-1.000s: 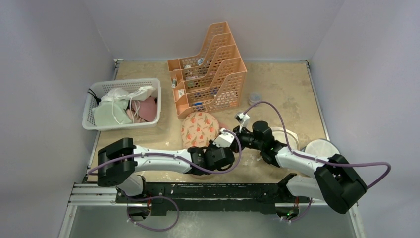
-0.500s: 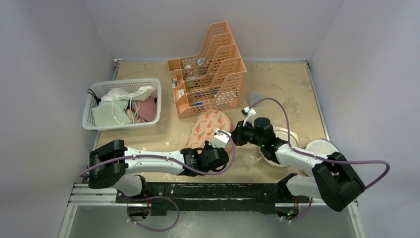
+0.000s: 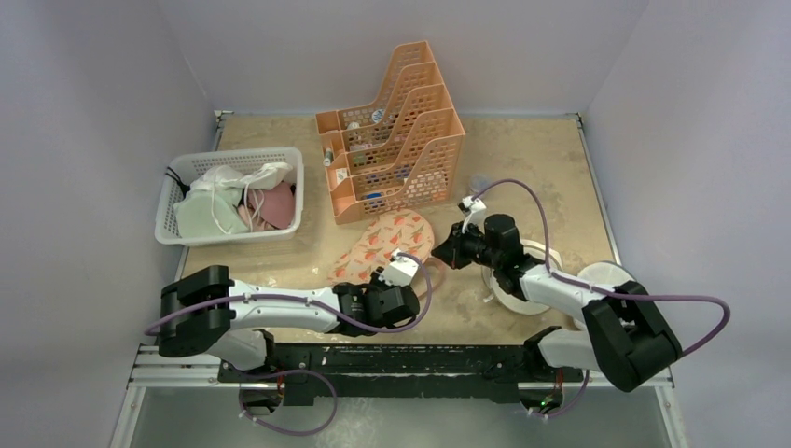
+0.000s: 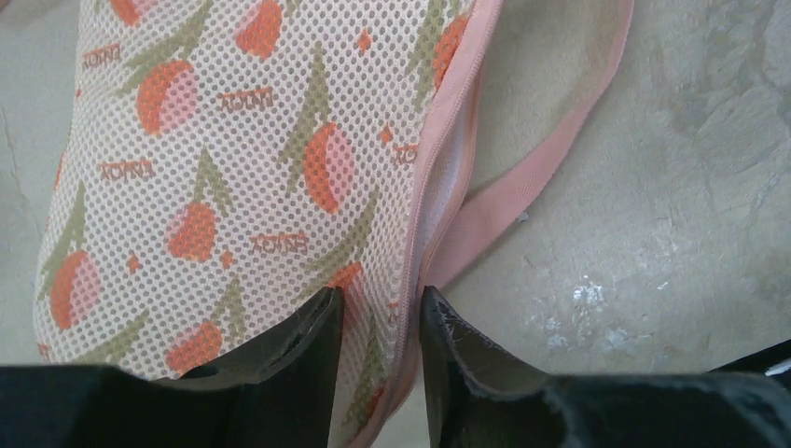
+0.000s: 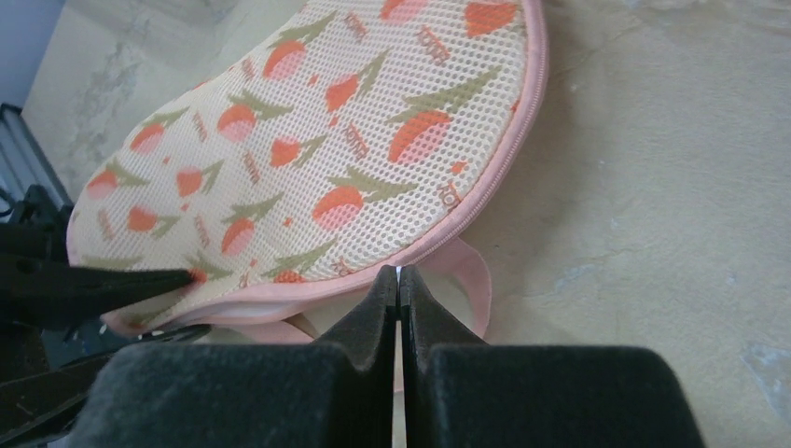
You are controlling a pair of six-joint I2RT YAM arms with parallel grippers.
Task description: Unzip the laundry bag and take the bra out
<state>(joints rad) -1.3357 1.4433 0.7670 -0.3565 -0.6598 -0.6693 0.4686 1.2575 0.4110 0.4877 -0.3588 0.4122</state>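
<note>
The laundry bag (image 3: pixel 382 243) lies stretched out on the table in front of the orange rack. It is peach mesh with red-orange flowers and pink trim. My left gripper (image 3: pixel 396 277) is partly open at its near edge beside the zip (image 4: pixel 381 308); there the zip gapes a little and shows pale lining (image 4: pixel 446 187). My right gripper (image 3: pixel 446 254) is shut at the bag's right edge, its tips pressed together on a small white zipper pull (image 5: pixel 398 273). The bag fills the left wrist view (image 4: pixel 233 168) and the right wrist view (image 5: pixel 326 140). The bra is hidden.
An orange file rack (image 3: pixel 396 140) stands just behind the bag. A white basket (image 3: pixel 166 219) of white, pale-green and pink clothes sits at the left. White round things (image 3: pixel 606 277) lie under and beside my right arm. A pink strap loop (image 5: pixel 476 271) trails from the bag.
The bag went from a folded round shape to stretched out long. My left gripper drew back towards the near edge; my right gripper moved away towards the far side.
</note>
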